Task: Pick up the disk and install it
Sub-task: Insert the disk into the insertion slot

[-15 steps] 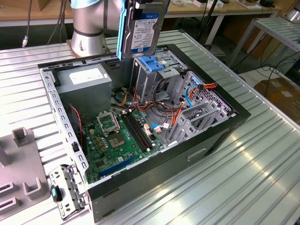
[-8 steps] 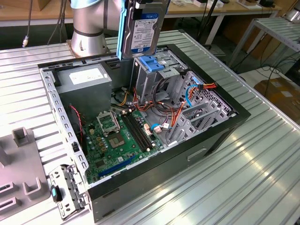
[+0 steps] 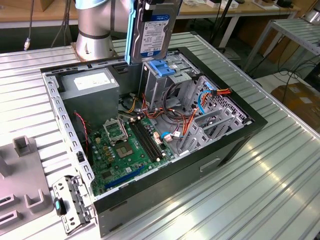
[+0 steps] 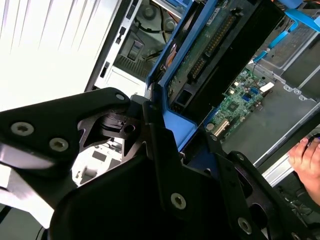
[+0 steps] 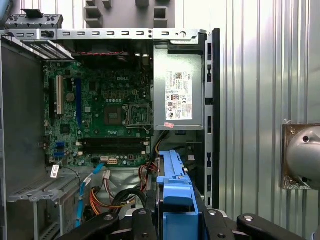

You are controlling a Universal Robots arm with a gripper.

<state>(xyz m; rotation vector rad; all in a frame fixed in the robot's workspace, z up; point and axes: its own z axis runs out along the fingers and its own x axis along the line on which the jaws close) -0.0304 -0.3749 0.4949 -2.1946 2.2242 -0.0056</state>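
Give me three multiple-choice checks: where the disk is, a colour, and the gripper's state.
1. Where is the disk?
A. flat on the motherboard
B. in the air above the drive cage
C. lying on the table

2. What colour are the disk's side rails?
A. blue
B. red
C. yellow

3. How is the gripper?
A. open and empty
B. open beside the disk
C. shut on the disk

Answers: B, in the exterior view the disk hangs upright over the drive cage; A, the rail along its edge is blue; C, in the second wrist view the black fingers clamp the blue rails.
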